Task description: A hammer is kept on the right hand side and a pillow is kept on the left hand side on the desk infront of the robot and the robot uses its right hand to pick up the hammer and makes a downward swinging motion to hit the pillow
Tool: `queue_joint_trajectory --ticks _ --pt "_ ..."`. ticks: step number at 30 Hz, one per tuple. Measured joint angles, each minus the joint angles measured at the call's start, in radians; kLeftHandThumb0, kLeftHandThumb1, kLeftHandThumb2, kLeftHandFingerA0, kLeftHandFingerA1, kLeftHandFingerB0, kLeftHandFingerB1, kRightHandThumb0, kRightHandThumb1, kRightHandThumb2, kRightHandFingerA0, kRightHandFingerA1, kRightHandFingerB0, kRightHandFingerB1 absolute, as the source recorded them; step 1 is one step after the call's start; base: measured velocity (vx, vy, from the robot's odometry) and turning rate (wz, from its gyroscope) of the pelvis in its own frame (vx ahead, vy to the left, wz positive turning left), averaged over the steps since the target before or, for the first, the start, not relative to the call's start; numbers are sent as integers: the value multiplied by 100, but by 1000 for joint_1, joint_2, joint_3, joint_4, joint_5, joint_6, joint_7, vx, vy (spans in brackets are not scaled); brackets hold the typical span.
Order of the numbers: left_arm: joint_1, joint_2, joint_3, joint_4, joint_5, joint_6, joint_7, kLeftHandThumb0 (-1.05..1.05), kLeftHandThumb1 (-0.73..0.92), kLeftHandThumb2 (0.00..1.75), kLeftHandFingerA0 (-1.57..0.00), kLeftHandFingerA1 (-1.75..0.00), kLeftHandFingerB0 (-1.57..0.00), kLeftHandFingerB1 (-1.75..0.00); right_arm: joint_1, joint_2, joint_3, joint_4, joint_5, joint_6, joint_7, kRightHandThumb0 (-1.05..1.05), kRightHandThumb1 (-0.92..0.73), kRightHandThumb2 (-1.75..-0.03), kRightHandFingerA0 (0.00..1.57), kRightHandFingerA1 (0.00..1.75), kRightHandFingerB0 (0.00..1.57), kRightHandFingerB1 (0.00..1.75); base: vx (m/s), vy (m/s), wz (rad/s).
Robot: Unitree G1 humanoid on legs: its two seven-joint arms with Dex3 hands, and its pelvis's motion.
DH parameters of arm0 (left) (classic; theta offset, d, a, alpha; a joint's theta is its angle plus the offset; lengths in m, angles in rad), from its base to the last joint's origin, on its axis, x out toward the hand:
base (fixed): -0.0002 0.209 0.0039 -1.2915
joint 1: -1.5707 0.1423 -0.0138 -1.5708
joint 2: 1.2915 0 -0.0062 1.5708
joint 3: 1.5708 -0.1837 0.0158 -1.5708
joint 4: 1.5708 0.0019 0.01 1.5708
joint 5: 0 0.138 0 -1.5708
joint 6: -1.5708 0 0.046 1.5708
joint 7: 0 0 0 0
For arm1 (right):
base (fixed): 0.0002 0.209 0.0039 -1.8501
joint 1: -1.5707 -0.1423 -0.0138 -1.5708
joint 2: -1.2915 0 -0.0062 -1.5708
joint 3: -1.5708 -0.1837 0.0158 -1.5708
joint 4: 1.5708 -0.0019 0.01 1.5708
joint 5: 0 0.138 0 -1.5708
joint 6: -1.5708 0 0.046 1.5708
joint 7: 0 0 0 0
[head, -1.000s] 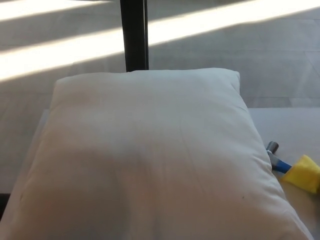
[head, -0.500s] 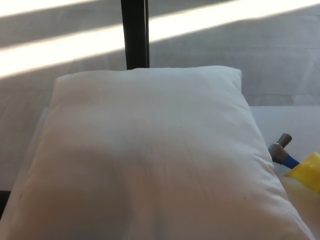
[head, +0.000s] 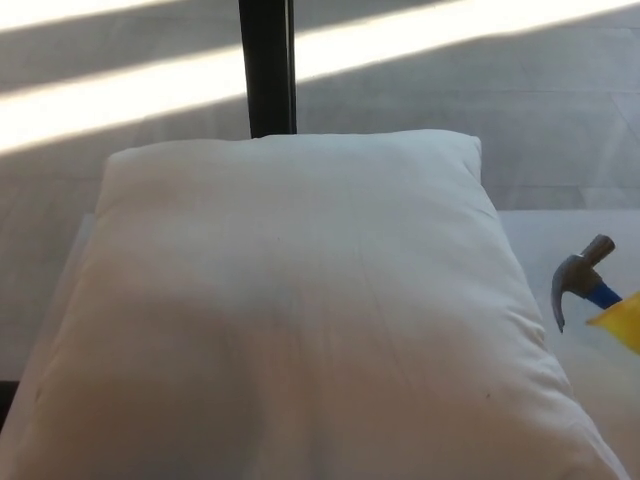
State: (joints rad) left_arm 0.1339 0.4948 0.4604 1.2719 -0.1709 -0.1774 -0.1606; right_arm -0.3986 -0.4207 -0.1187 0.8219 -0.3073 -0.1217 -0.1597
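1. Pillow fills most of our head view: white, plump and lying flat on the pale desk, its near edge running out of the bottom of the picture. A soft grey shadow darkens its lower left part.
2. At the right edge, just beside the pillow's right side, we see the hammer. Its grey metal head is up, the claw curving down towards the pillow's edge, and a short length of blue handle slants away to the lower right. The head appears to be clear of the desk and not touching the pillow.
3. The handle disappears under a yellow patch at the picture's right border. We cannot tell what this patch is.
4. Neither of our hands shows clearly in this view. The right hand's fingers are clenched on the handle. The left hand is out of sight.
5. Beyond the pillow's far edge, a dark upright post rises behind the middle of the desk.
6. Farthest off lies the grey floor, crossed by bright bands of sunlight running diagonally.
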Motion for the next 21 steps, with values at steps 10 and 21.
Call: queue_joint_trajectory --ticks 10,21 --pt "1 -4 1 0 0 0 0 -58 76 62 -74 -61 -59 -54 -8 102 -94 -146 93 108 84 -21 -49 -124 105 175 88 137 0 0 0" --pt "4 -22 2 -1 0 0 0 -62 75 62 -73 -59 -67 -53 -100 259 -100 -343 199 296 173 -27 -46 -130 104 175 84 154 0 0 0"
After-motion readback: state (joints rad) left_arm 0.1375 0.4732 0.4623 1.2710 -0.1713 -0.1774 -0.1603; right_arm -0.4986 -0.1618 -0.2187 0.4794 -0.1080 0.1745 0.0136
